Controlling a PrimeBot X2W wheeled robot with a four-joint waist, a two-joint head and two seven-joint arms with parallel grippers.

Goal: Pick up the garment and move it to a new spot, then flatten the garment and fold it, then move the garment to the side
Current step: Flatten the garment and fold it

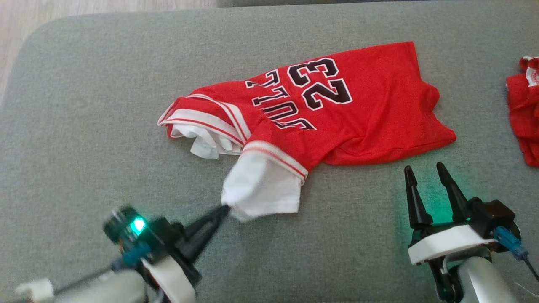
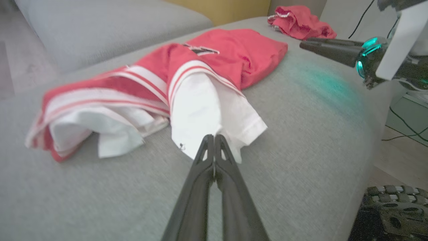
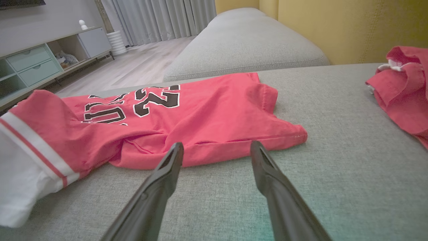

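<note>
The garment (image 1: 337,109) is a red jersey with a black "23" and white sleeves. It lies rumpled across the middle of the grey cushion (image 1: 84,147). My left gripper (image 1: 225,209) is shut on the hem of the near white sleeve (image 1: 261,189). In the left wrist view the closed gripper (image 2: 214,138) pinches that sleeve's (image 2: 200,113) edge. My right gripper (image 1: 425,170) stands open just in front of the jersey's lower hem, touching nothing. In the right wrist view it (image 3: 216,147) points at the red hem (image 3: 234,147), a little short of it.
A second red cloth (image 1: 524,109) lies bunched at the cushion's right edge, also seen as a red heap (image 3: 401,90) in the right wrist view. Another grey cushion (image 3: 240,43) lies beyond. Wooden floor (image 1: 105,6) shows past the far left corner.
</note>
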